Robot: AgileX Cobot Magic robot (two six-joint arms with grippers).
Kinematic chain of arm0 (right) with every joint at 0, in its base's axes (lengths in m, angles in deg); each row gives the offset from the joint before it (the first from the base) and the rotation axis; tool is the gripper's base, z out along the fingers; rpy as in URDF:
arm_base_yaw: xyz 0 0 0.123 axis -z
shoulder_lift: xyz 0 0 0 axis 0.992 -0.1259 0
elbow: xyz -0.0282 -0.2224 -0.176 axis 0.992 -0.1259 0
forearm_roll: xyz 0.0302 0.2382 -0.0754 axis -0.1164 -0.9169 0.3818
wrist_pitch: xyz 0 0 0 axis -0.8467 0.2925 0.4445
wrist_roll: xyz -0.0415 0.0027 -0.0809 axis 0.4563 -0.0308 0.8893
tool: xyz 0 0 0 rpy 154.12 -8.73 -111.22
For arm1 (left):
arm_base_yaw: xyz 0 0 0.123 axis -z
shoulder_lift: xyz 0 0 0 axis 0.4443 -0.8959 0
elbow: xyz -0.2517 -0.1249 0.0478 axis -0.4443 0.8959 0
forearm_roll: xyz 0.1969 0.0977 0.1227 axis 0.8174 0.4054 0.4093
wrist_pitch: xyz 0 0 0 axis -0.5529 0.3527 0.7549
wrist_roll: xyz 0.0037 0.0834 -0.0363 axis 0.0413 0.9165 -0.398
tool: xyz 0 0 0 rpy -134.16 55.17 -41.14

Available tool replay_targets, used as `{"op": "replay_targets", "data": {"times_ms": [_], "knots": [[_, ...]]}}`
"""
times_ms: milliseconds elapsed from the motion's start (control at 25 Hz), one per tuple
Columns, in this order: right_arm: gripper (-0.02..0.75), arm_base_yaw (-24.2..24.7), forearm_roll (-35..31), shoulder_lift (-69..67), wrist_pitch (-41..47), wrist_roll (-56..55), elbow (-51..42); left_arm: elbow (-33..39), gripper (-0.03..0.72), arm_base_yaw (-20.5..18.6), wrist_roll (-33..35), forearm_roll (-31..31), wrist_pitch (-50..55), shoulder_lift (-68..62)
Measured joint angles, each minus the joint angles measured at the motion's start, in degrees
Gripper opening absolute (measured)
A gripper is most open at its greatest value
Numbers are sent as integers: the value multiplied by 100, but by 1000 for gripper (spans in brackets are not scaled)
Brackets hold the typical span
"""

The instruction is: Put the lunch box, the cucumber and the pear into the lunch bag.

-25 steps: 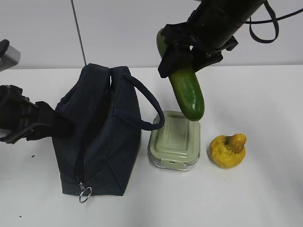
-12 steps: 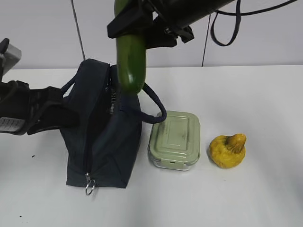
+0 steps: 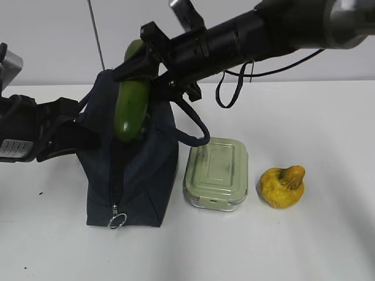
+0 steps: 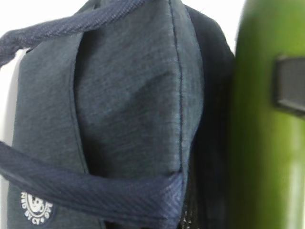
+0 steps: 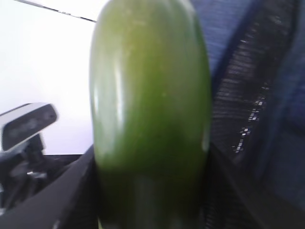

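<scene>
My right gripper [image 3: 143, 67] reaches across from the right and is clamped on the upper part of the cucumber [image 3: 130, 105], which hangs nearly upright, tilted a little, with its lower end at the top opening of the lunch bag [image 3: 140, 175]. How far the tip has gone past the opening I cannot tell; from the outside camera the green end overlaps the dark fabric. In my right wrist camera the cucumber [image 5: 150, 119] fills the middle of the frame and my own dark fingers show on both sides of it at the bottom; beside it I see the bag's open zipper edge [image 5: 248, 124].

My left gripper [image 3: 70, 132] sits against the bag's left side, its tips lost against the dark cloth. The jaws are fully closed, and they appear pinched on the bag's fabric, though the grip itself is hidden. My left wrist camera shows only close, blurred bag cloth [image 4: 128, 109], a handle [image 4: 86, 191] and a slice of the cucumber [image 4: 257, 143] at the right edge.

The lunch box [image 3: 217, 174] lies flat on the table [image 3: 316, 246] just right of the bag, under a drooping handle loop. The pear [image 3: 282, 186] sits near the box's right side, apart from it.
</scene>
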Motion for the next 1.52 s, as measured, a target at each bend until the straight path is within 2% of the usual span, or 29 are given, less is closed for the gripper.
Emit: {"op": "replay_targets", "data": {"times_ms": [320,680,1000,1240,1520], "knots": [[470,0,111,-328,-112,224,0,0,-16,0,17,-77,23,-44],[568,0,219,-337,-35,262,0,0,-16,0,35,-77,23,-44],[574,33,182,-337,599,264,127,0,-16,0,46,-77,46,-44],[575,167,220,-337,911,254,596,0,-16,0,59,-77,70,-44],[575,592,352,-337,1282,137,1415,0,-16,0,77,-77,75,-44]]}}
